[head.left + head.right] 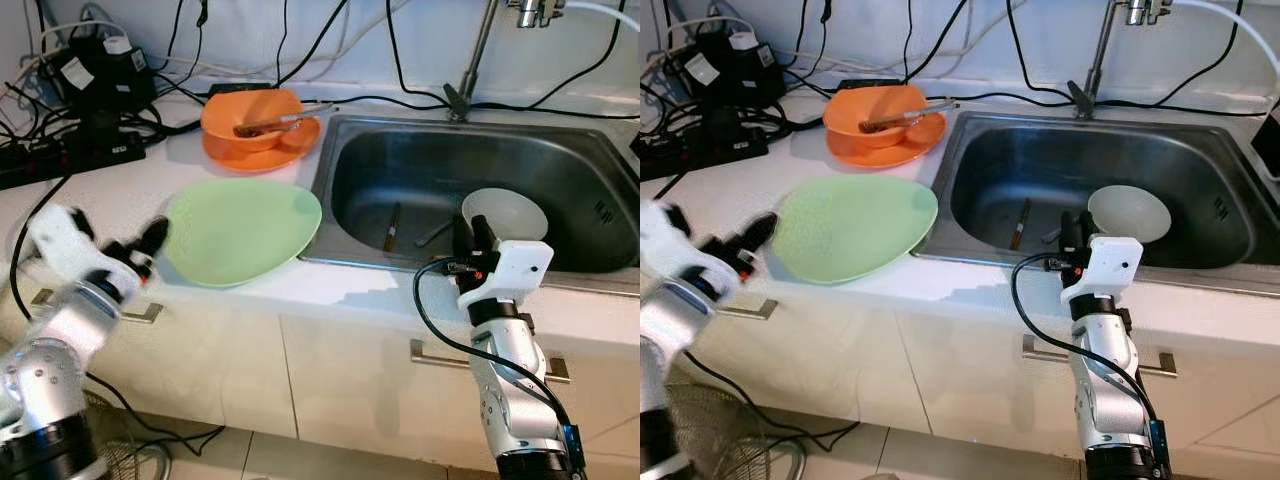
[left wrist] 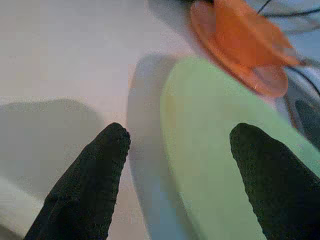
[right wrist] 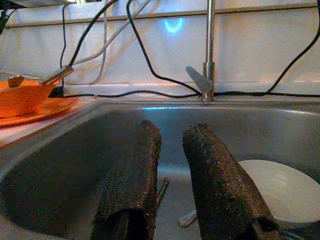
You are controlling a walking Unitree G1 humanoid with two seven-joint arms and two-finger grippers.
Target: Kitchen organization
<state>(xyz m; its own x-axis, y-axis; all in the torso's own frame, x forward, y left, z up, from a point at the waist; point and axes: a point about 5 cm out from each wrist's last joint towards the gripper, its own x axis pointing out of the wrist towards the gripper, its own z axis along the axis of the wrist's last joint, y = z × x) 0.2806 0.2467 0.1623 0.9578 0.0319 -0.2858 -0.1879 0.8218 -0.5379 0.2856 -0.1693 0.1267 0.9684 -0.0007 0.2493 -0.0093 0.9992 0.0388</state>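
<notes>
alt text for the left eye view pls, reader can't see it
Kitchen counter from above: the left gripper, open, sits at the rim of a pale green plate, while the right gripper hovers at the steel sink's front edge near a white bowl. Behind the plate, an orange bowl with utensils sits on an orange plate.

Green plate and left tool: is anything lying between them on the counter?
No. In the left wrist view, only bare white counter lies between the open left tool and the green plate; the plate's rim sits just ahead of the fingertips.
</notes>
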